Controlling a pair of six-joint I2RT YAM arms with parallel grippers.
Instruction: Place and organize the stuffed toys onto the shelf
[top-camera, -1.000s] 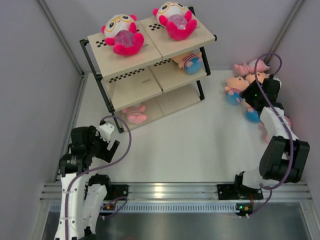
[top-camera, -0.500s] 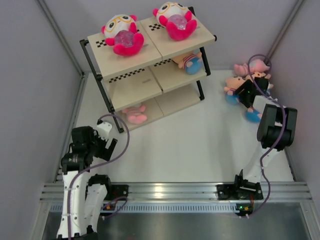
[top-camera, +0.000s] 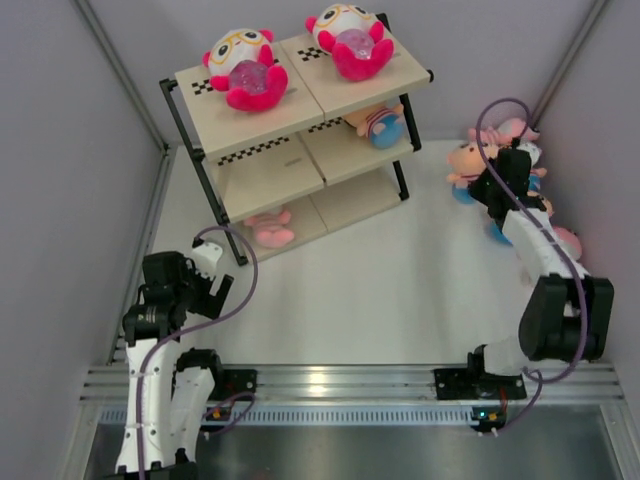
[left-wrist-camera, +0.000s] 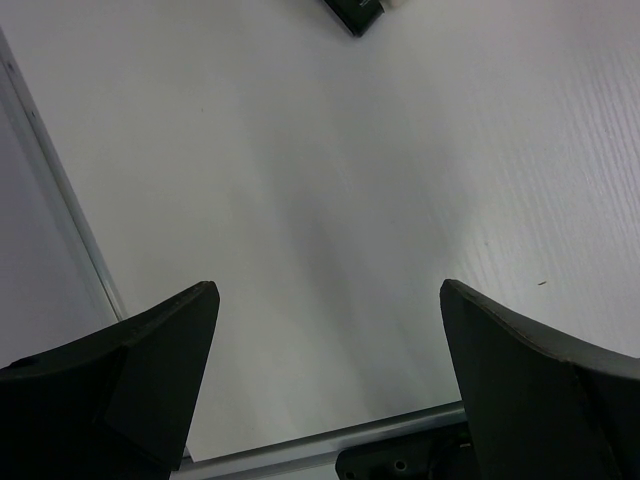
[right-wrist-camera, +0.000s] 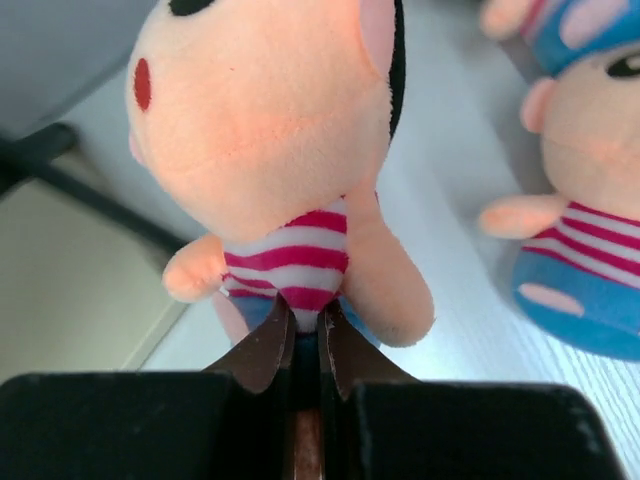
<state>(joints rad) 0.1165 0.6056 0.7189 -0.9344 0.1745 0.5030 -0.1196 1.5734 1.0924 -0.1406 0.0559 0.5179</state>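
Near left: left gripper (left-wrist-camera: 325, 290), jaws spread above bare surface (left-wrist-camera: 330, 180). Far right: right gripper (right-wrist-camera: 305, 325), jaws pinching one peach striped toy (right-wrist-camera: 270, 150) at its lower body, a second peach toy (right-wrist-camera: 590, 250) just beside. Far left, on the shelf (top-camera: 300, 150): two hot-pink toys (top-camera: 247, 70) on top, one peach toy (top-camera: 378, 122) on the middle tier, one pale pink toy (top-camera: 270, 228) on the bottom.

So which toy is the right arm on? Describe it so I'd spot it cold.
Look right of the shelf to the heap of toys. It is the peach doll nearest the shelf, in a red-and-white striped shirt, the only one pinched between the right arm's fingers.
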